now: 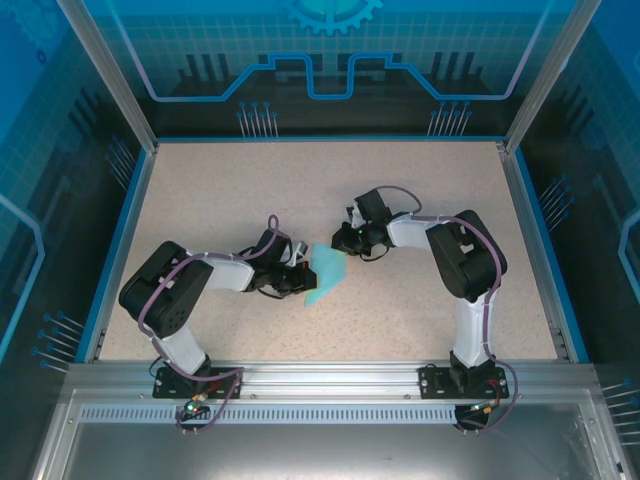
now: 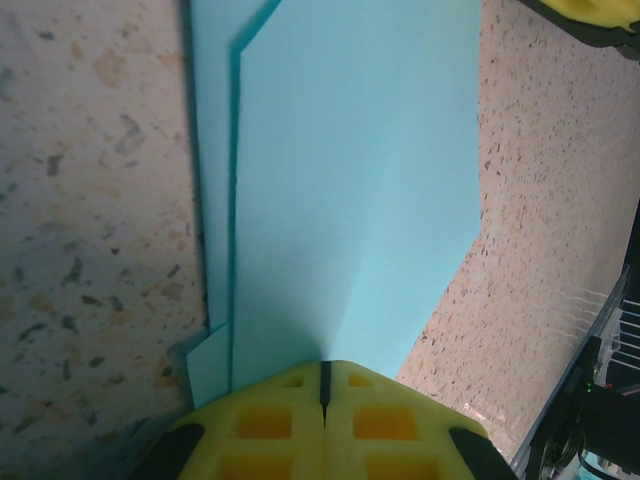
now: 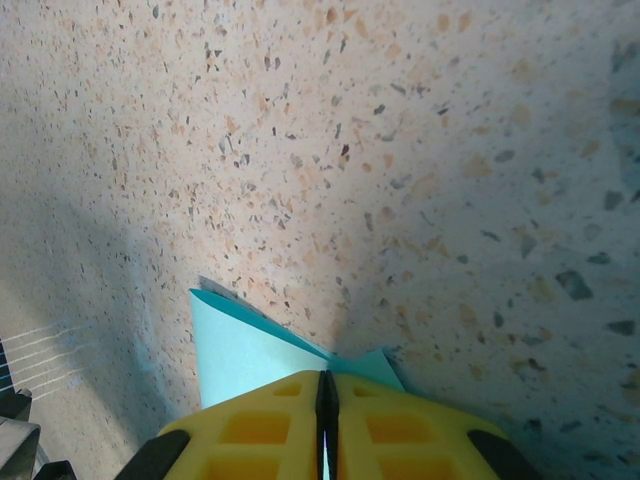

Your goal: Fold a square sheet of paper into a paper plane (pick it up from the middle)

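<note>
Cyan sheet of paper (image 1: 327,272), part-folded, speckled bench (image 1: 250,190) beneath. Left end effector (image 2: 323,368) pinches 1 edge; right end effector (image 3: 325,380) is slightly open over the sheet.

My left pincer (image 2: 324,388) hides the edge of the sheet of paper (image 2: 350,180) that it pinches, and the sheet's other end is cut off by the top of my left wrist view. My right pincer (image 3: 326,395) covers most of the sheet, leaving one corner. From above, its folds are too small to tell.
</note>
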### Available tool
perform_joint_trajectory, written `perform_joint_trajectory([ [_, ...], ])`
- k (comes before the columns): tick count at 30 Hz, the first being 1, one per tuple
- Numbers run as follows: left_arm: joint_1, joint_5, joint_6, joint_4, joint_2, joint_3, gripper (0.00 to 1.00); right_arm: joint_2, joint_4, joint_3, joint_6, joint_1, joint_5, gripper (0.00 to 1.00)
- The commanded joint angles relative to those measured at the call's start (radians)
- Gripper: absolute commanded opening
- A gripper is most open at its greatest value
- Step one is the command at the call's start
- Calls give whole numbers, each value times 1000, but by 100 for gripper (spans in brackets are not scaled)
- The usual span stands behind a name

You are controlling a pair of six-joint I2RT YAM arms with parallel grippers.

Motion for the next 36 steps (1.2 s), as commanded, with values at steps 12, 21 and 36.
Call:
perform_joint_trajectory([
  [12,1,-151,36,-178,59,-74,0,29,-59,59,-48,-66,96,12],
  [21,1,-148,34,-178,54,-71,0,-140,-97,40,-78,-61,78,14],
  [36,1,-138,31,-172,38,-69,0,-176,35,-106,31,112,47,12],
])
